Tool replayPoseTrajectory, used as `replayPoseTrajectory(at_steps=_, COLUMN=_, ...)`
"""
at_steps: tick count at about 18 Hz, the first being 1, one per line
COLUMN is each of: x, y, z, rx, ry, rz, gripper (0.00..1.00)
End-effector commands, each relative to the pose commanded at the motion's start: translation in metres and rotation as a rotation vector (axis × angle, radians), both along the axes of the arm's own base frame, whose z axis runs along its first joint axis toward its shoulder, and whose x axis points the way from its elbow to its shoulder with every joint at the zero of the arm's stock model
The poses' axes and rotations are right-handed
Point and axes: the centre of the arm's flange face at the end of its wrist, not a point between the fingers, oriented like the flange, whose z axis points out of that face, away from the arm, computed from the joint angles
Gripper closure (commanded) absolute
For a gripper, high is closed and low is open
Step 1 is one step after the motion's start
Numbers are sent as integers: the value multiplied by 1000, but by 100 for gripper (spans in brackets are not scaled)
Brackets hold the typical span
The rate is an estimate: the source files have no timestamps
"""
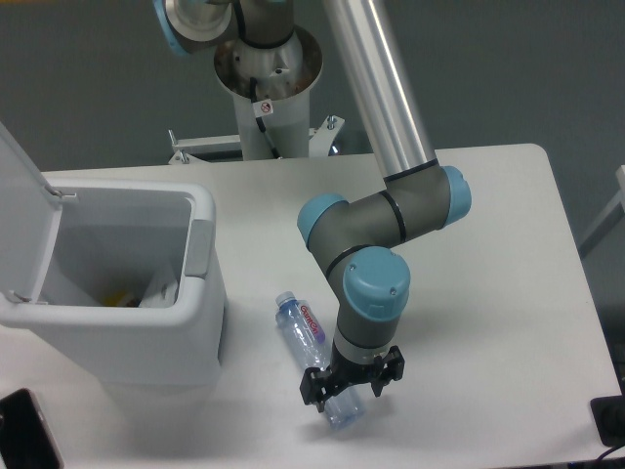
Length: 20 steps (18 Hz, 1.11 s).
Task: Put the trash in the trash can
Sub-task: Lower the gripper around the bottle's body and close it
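The end effector (350,388) is straddling the lower half of the bottle (317,357), fingers at either side; whether they are gripping, I cannot tell. The bottle is lying on the counter (488,274), cap pointing to eleven o'clock. At nine o'clock, the bin (117,293) is standing open, a wrapper (161,289) inside.
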Motion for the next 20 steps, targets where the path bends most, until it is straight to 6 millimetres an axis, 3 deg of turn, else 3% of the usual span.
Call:
replayPoseTrajectory(at_steps=8, x=6, y=6, z=-7, rx=-24, ry=12, rz=-8, gripper=1)
replayPoseTrajectory(at_steps=11, x=10, y=7, z=-5, rx=-37, ry=27, rz=-12, gripper=33)
replayPoseTrajectory(at_steps=13, x=10, y=7, z=-4, rx=-36, ry=28, rz=-12, gripper=41)
replayPoseTrajectory(at_steps=20, x=9, y=8, z=2, rx=-29, ry=34, rz=-12, gripper=43)
